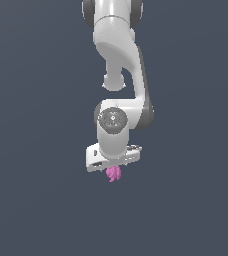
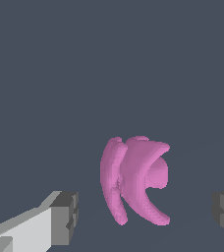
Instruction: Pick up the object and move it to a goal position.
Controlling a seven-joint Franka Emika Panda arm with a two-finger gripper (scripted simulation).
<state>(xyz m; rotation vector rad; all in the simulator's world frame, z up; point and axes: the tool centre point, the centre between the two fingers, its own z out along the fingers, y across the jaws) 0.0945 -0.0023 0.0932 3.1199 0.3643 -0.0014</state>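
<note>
Gripper [image 2: 143, 216] jaws stand wide apart, both fingers [image 2: 65, 219] clear of the object [image 2: 133, 182], which sits between them untouched. In the exterior view the object [image 1: 113, 173] shows just below the white hand, on plain dark grey ground [image 1: 36, 200].

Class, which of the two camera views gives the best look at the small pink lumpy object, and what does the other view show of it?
The wrist view: the small pink lumpy object sits low in the middle of the frame, its curved lobes distinct, between the open jaws. The exterior view shows only a tiny pink tuft below the white gripper.
</note>
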